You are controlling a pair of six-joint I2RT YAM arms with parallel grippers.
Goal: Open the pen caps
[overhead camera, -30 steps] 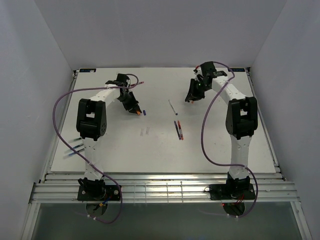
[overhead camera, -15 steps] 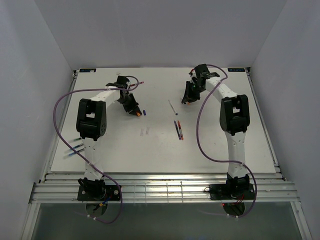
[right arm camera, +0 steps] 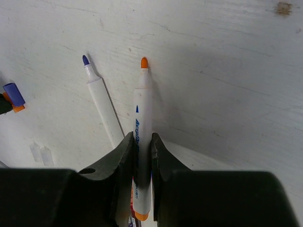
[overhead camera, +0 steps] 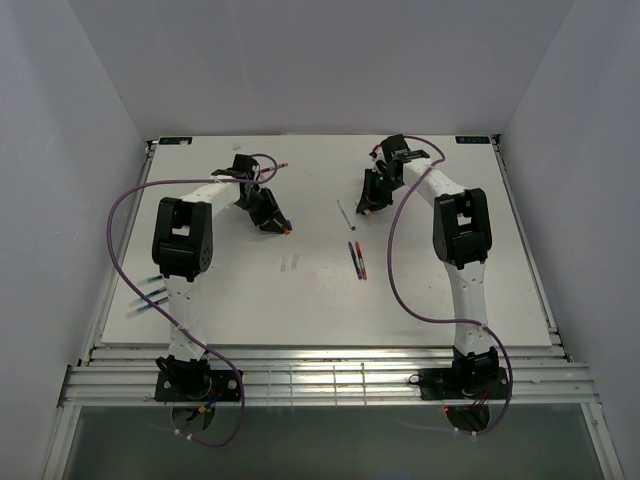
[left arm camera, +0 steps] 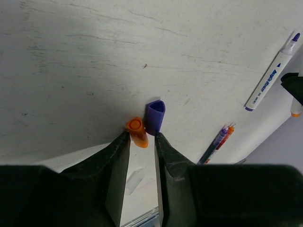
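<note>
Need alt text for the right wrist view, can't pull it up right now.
The right gripper clamps an uncapped white orange marker, its tip pointing away from the camera. An uncapped blue marker lies on the white table just to its left, and a blue cap sits at the far left edge.

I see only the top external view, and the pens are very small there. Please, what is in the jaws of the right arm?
Observer: The jaws of the right gripper are shut on a white pen; its orange tip is bare.
Operator: Where is the orange cap?
Observer: The orange cap lies on the table at the tips of the left gripper, whose jaws stand apart.
Operator: And the blue cap?
Observer: The blue cap lies close beside the orange one.
</note>
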